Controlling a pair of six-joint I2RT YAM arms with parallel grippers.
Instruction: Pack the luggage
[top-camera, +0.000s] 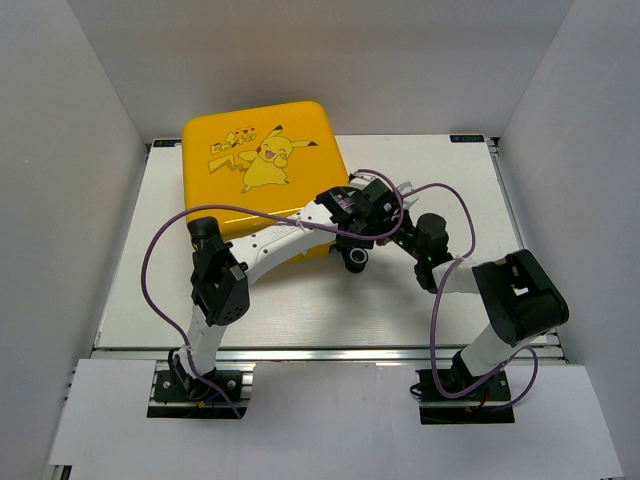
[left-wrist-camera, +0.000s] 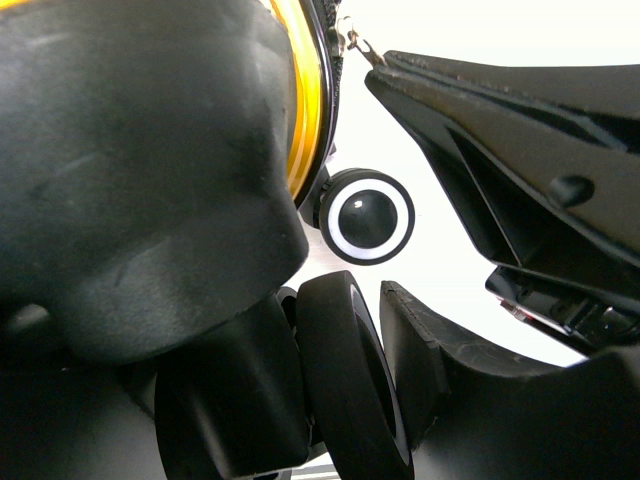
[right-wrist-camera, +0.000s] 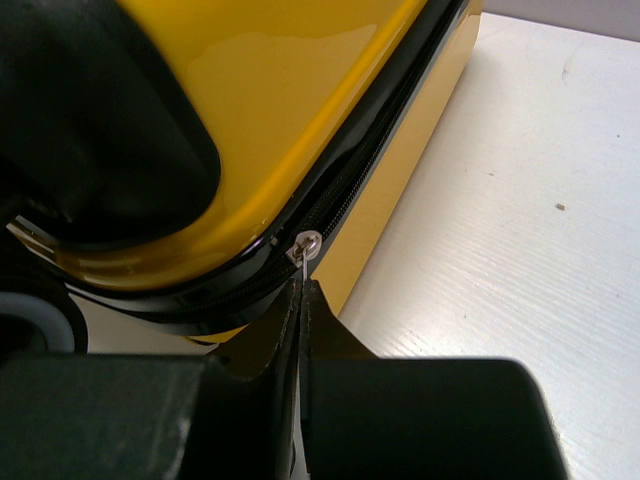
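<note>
The luggage (top-camera: 262, 160) is a yellow hard-shell suitcase with a Pikachu cartoon. It lies flat and closed at the back left of the table. My left gripper (top-camera: 342, 228) reaches to its near right corner. In the left wrist view the left gripper (left-wrist-camera: 345, 330) is clamped on a black suitcase wheel (left-wrist-camera: 352, 390). A second wheel (left-wrist-camera: 371, 216) with a white ring sits just beyond. My right gripper (right-wrist-camera: 302, 285) is shut on the small metal zipper pull (right-wrist-camera: 306, 245) at the rounded corner of the yellow shell (right-wrist-camera: 290, 90). It is hidden in the top view (top-camera: 372, 205).
White table (top-camera: 420, 290) with grey walls on three sides. Purple cables loop over both arms. The two arms cross close together at the suitcase's near right corner. The right arm's elbow (top-camera: 520, 300) stands over the table's near right.
</note>
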